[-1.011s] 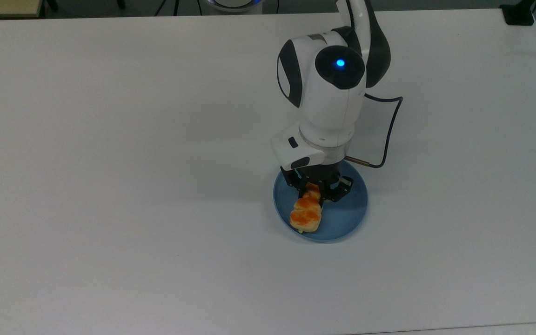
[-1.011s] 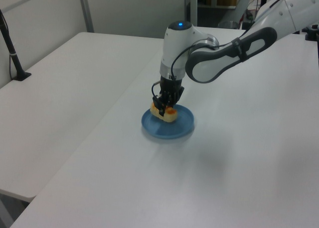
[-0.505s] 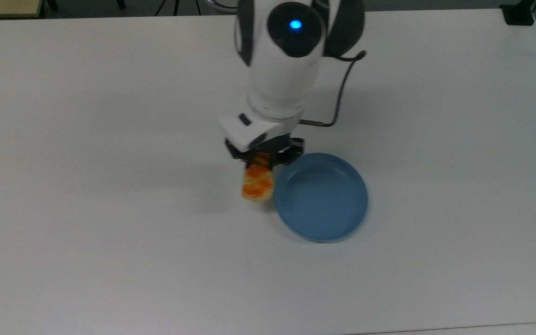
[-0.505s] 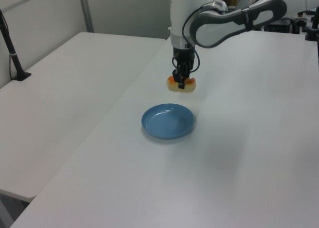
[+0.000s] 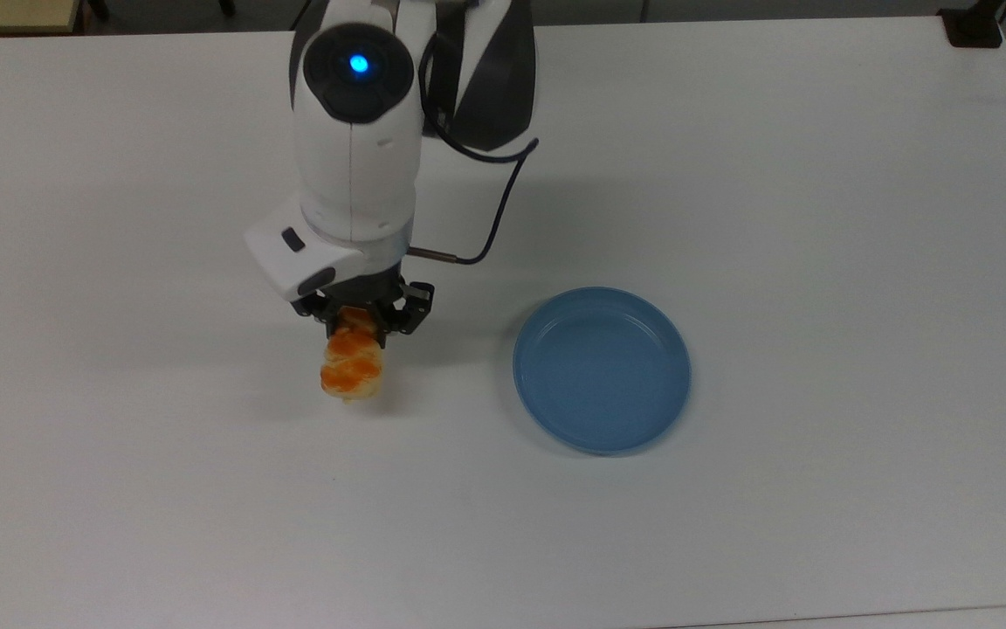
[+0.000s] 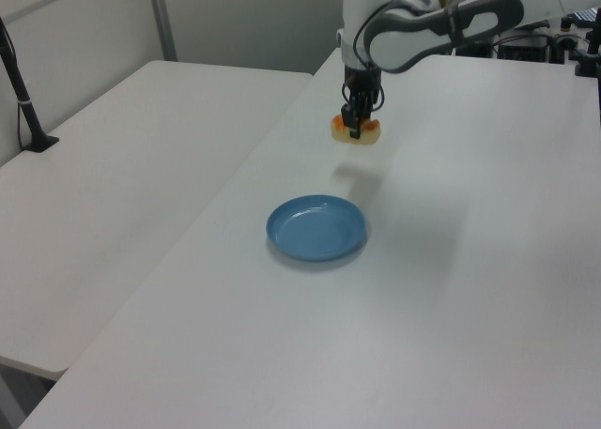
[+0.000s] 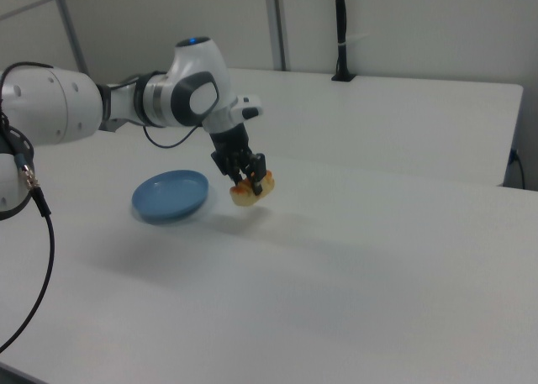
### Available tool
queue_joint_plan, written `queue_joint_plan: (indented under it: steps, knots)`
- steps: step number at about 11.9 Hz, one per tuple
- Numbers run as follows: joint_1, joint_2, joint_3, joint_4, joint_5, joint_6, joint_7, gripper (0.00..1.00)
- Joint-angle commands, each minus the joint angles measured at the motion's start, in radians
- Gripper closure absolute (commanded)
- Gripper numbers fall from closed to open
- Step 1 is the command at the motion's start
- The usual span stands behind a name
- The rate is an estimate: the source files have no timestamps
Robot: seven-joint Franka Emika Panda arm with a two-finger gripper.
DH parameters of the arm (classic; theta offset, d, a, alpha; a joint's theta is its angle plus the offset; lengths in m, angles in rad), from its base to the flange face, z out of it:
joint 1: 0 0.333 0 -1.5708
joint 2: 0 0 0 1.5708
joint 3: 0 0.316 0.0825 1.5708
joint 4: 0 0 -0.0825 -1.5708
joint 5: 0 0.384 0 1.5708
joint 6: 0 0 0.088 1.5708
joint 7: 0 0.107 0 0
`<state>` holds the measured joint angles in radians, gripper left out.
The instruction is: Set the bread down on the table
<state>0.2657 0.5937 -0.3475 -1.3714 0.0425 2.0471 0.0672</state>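
Observation:
The bread (image 5: 352,368), a pale-tan pastry with glossy orange bumps, hangs in the air above the white table (image 5: 119,489), with a shadow under it. My gripper (image 5: 363,328) is shut on its upper end. In the left view the bread (image 6: 357,131) is held beyond the blue plate, clear of the tabletop (image 6: 451,354), with my gripper (image 6: 358,123) over it. In the right view the bread (image 7: 252,192) hangs tilted from the gripper (image 7: 250,179), right of the plate.
An empty round blue plate (image 5: 602,369) lies on the table to the top view's right of the bread, also seen as the plate (image 6: 316,228) and the plate (image 7: 171,194). A black cable (image 5: 485,210) loops from the wrist. A black post (image 6: 23,105) stands on the neighbouring table.
The gripper lifted the bread off the blue plate and carried it to the top view's left. The plate is left empty and has not moved.

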Motion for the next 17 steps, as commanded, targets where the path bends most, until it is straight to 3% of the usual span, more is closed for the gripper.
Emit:
queue_joint_plan:
  steps: [1,2,3,5,7,10,11,13,17]
  knots:
    - [0.020,0.035,0.022,-0.072,0.028,0.135,0.045,0.35]
    - [0.015,0.043,0.024,-0.077,0.027,0.175,0.043,0.28]
    - [0.013,0.047,0.024,-0.086,0.024,0.185,0.033,0.00]
    - [0.015,0.037,0.024,-0.086,0.016,0.183,0.029,0.00]
    - [0.017,-0.050,0.036,-0.083,0.023,0.080,0.069,0.00]
    - [-0.089,-0.268,0.189,-0.087,0.013,-0.233,0.120,0.00]
    - [-0.109,-0.334,0.208,-0.092,0.013,-0.322,0.112,0.00]
    - [-0.137,-0.446,0.237,-0.120,0.013,-0.418,0.108,0.00]
    - [-0.152,-0.569,0.232,-0.175,0.005,-0.458,0.103,0.00]
